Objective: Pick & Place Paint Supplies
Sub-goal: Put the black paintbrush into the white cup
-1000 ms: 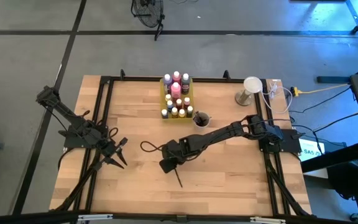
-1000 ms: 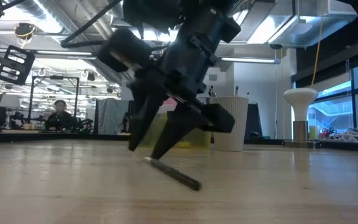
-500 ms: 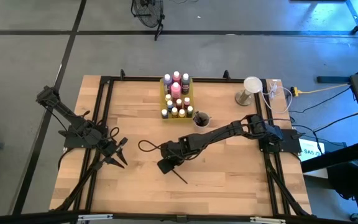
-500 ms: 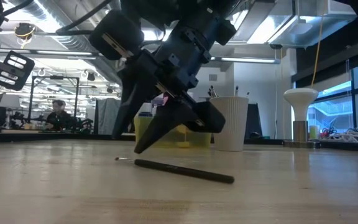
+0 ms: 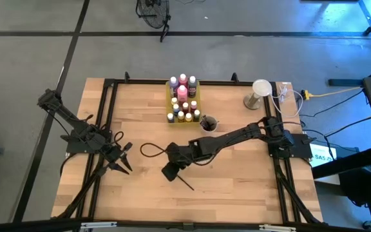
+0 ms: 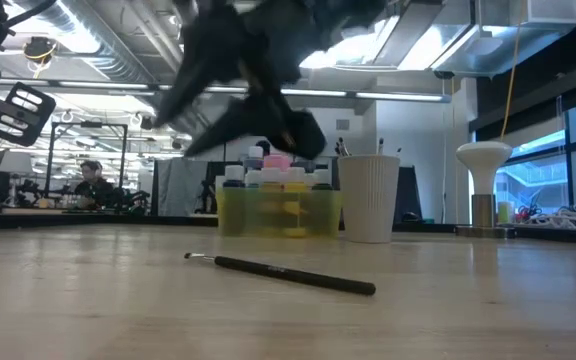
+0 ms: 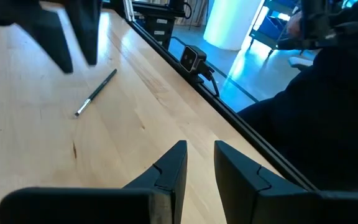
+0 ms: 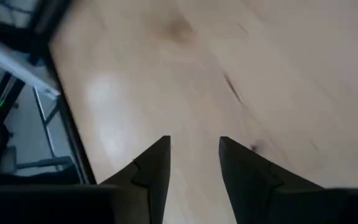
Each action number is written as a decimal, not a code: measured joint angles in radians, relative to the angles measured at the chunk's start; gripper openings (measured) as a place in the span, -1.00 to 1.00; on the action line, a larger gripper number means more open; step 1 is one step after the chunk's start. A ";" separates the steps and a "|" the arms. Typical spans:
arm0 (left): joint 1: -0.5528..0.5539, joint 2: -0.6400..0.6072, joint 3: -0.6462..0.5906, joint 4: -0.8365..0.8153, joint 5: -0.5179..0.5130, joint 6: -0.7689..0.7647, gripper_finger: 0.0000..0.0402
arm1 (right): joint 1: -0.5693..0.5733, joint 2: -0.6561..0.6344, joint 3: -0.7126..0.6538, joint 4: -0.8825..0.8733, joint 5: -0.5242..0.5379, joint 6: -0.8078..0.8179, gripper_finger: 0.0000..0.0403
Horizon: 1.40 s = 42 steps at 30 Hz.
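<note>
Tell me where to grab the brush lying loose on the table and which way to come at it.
Grip the brush near mid-handle, probably from straight above, fingers across its width. It lies flat on the bare table with its pale tip at one end, so there is nothing to get under. The right gripper is just beside it, fingers apart and empty.

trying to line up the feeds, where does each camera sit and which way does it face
High: above, straight down on the table; both arms.
Low: table height, level across to the tray and cup; right arm blurred overhead.
Left wrist: past the left gripper, at the table edge.
Right wrist: past the right gripper, at bare wood.
Shared: the loose brush shows in high, low and left wrist.
</note>
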 joint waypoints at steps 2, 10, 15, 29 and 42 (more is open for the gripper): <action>0.000 0.000 0.000 0.000 -0.003 0.000 -0.63 | 0.013 -0.014 0.000 0.046 0.034 -0.073 -0.30; 0.000 0.000 0.000 0.001 -0.007 0.000 -0.63 | 0.068 -0.019 0.009 0.429 0.025 -0.423 -0.30; 0.000 0.000 0.000 0.003 -0.008 0.004 -0.63 | 0.095 -0.018 0.185 0.229 0.124 -0.641 -0.31; 0.000 0.000 0.000 0.004 -0.069 0.031 -0.63 | 0.047 0.102 0.655 -0.279 0.084 -0.712 -0.49; 0.000 0.000 0.000 -0.001 -0.085 0.044 -0.62 | 0.063 0.271 0.674 -0.412 0.089 -0.725 -0.50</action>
